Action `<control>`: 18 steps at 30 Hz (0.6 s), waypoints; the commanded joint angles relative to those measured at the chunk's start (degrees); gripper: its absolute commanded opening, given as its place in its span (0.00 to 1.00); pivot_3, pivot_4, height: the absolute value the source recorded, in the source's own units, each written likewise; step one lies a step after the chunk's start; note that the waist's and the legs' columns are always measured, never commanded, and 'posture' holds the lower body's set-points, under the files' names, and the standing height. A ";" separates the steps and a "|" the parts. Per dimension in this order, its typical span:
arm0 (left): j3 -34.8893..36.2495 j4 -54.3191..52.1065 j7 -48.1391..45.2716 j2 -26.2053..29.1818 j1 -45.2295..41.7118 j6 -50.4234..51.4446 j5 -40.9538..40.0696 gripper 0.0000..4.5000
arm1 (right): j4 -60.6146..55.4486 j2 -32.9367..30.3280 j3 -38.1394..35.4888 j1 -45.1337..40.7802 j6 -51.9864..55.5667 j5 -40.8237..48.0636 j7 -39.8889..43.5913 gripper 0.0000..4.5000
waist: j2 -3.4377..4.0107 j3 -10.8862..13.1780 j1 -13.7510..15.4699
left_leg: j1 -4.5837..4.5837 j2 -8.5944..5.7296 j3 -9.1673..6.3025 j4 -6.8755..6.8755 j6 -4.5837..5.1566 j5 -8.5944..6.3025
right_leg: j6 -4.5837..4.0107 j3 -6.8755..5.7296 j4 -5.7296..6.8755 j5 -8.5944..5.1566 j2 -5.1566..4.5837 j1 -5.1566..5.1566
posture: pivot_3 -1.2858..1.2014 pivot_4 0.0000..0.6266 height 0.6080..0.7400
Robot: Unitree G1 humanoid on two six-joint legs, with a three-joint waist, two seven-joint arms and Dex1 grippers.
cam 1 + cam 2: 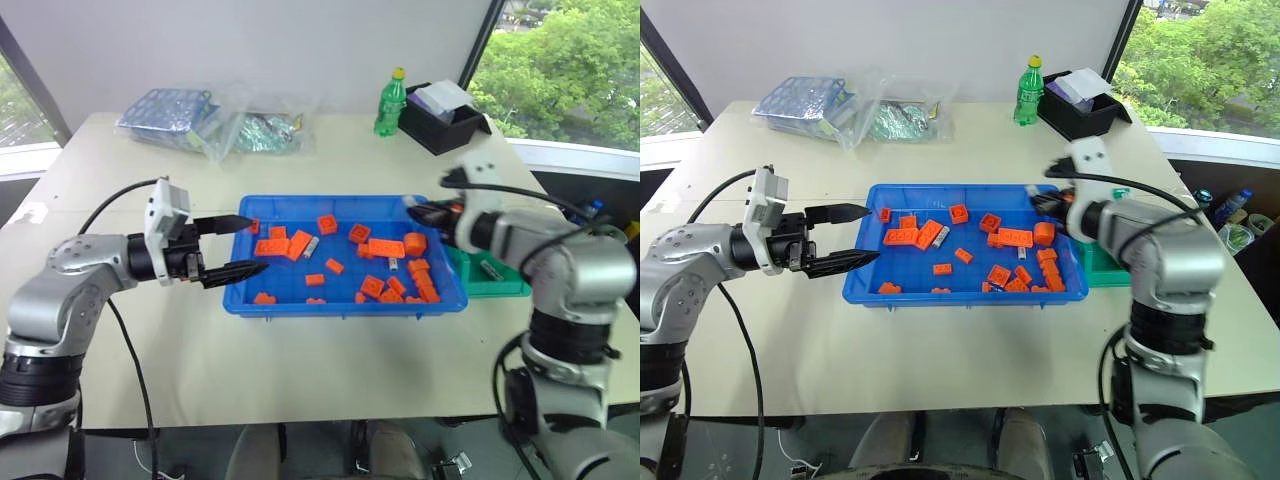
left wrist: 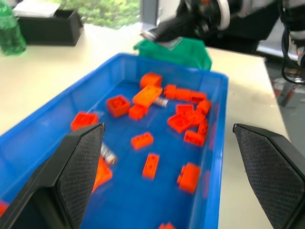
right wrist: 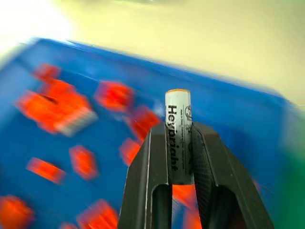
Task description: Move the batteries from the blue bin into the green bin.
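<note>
left gripper (image 1: 243, 246) spread wide, level at left rim of blue bin (image 1: 240, 300). blue bin mid-table, holding orange bricks (image 1: 385, 247) and loose batteries (image 1: 311, 244). right gripper (image 3: 180, 138) clamped on one battery (image 3: 178, 136), above bin's right end. green bin (image 1: 500, 285) just beside blue bin's right side.

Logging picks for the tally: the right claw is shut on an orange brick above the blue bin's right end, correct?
Not a brick. The right wrist view shows the right claw shut on a battery; it is indeed above the blue bin's right end.
</note>
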 commanded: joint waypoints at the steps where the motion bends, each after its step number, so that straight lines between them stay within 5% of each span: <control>1: -0.43 -0.03 -0.65 -0.55 -2.34 -0.52 -0.70 1.00 | -1.68 -3.33 -3.80 3.83 -2.38 0.21 -1.04 0.02 | -0.04 -0.02 -0.18 | 0.01 0.00 0.03 0.00 0.00 0.00 | 0.00 0.00 -0.02 0.00 -0.01 -0.01 | 0.52 0.24 0.87; 6: -1.20 0.82 -1.62 -0.88 -3.44 -0.60 -0.33 1.00 | 3.41 -5.24 -5.49 7.16 -8.61 -1.04 -3.64 0.02 | 0.03 0.00 -0.53 | 0.06 0.04 0.09 -0.04 0.01 0.00 | 0.01 0.00 -0.02 -0.01 -0.01 -0.05 | 0.52 0.24 0.87; 13: -1.15 0.45 -1.66 -0.41 -3.22 -0.62 -0.31 1.00 | 10.24 -7.50 -4.10 7.11 -18.79 -2.47 -5.48 0.78 | 0.18 0.10 0.01 | 0.01 0.03 0.08 -0.03 0.01 0.00 | 0.00 -0.04 -0.48 -0.01 0.01 -0.08 | 0.52 0.24 0.87; 18: -0.01 -0.83 -1.71 1.14 -1.58 -0.05 -0.73 1.00 | 3.99 -4.86 -0.34 -0.65 -19.26 4.40 -1.08 0.78 | 0.40 0.23 -0.76 | -0.06 0.03 0.21 -0.02 0.05 -0.01 | 0.03 -0.02 -0.70 0.01 0.00 0.14 | 0.52 0.24 0.87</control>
